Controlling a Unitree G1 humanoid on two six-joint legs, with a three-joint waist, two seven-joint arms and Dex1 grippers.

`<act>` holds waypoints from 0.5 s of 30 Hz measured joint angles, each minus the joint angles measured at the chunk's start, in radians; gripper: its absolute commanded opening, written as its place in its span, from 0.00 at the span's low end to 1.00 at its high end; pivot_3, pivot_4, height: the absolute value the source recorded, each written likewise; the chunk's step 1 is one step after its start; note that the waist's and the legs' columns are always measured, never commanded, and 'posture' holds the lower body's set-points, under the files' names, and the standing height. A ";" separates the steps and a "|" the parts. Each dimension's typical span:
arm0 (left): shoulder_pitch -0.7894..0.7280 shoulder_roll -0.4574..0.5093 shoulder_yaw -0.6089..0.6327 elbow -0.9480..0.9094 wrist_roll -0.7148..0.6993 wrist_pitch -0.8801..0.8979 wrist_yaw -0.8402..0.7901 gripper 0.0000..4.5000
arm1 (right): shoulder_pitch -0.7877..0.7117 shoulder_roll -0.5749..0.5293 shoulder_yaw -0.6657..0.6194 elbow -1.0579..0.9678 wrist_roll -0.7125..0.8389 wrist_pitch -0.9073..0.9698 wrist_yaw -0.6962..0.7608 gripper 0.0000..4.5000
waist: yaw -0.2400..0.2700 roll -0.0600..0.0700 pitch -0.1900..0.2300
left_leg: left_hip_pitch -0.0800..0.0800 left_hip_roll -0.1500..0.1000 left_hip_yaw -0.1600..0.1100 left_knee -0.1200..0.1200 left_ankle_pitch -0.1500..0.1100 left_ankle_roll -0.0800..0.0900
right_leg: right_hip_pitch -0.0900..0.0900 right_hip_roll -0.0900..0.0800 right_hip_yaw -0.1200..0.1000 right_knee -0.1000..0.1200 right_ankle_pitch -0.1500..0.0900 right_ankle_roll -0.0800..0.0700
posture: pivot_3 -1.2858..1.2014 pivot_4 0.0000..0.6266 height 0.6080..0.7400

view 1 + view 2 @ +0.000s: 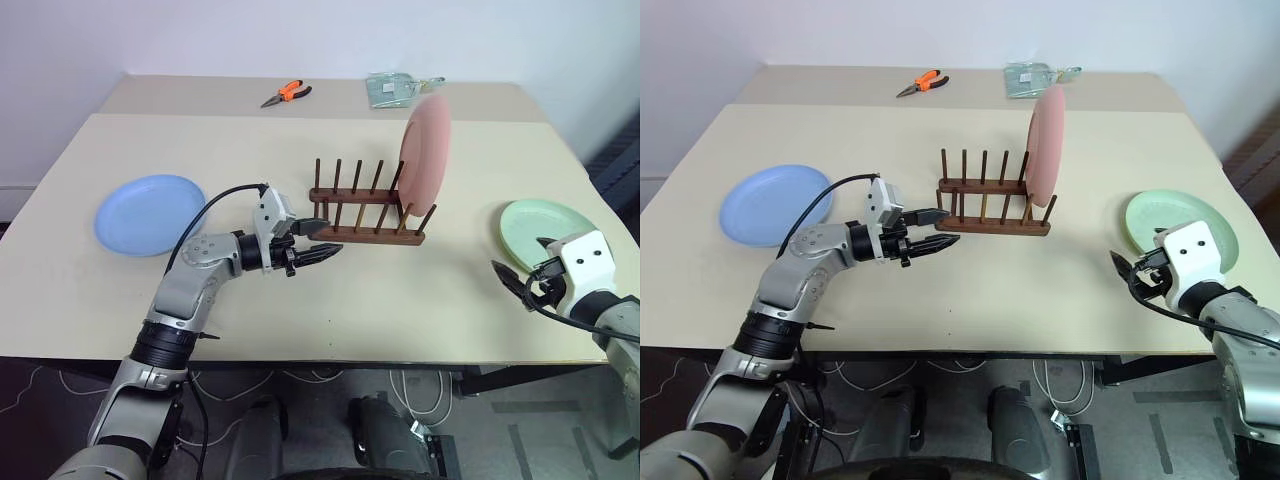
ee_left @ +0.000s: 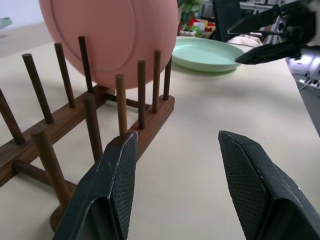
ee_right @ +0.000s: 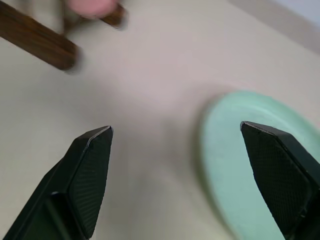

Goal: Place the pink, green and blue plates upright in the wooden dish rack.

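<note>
Already upright at the right end of the wooden dish rack, centre frame, stood the pink plate. Green plate lay right, blue plate left. Both left gripper and right gripper gaped apart, empty.

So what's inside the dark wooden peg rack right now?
Only the round pale pink plate, standing upright between the pegs at the right end of the dark wooden peg rack. Its lower edge is partly hidden by pegs; the other slots are bare.
</note>
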 measured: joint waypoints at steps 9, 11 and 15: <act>-0.007 -0.004 -0.001 0.008 0.010 -0.013 -0.001 0.59 | -0.161 -0.039 0.151 0.386 -0.201 -0.146 -0.055 0.62 | 0.000 0.001 0.000 | 0.000 0.000 0.000 0.000 0.000 0.000 | 0.000 0.000 0.000 0.000 0.000 0.000 | 0.52 0.24 0.90; -0.006 0.000 0.000 0.008 0.011 -0.013 0.000 0.59 | -0.178 -0.041 0.159 0.432 -0.220 -0.170 -0.060 0.40 | 0.001 0.001 0.000 | 0.000 0.000 0.000 0.000 0.000 0.000 | 0.000 0.000 0.000 0.000 0.000 0.000 | 0.52 0.24 0.90; 0.005 0.012 0.007 0.004 0.011 -0.013 0.003 0.59 | -0.190 -0.047 0.174 0.475 -0.250 -0.209 -0.067 0.01 | 0.002 0.001 0.000 | 0.000 0.000 0.000 0.000 0.000 0.000 | 0.000 0.000 0.000 0.000 0.000 0.001 | 0.52 0.24 0.90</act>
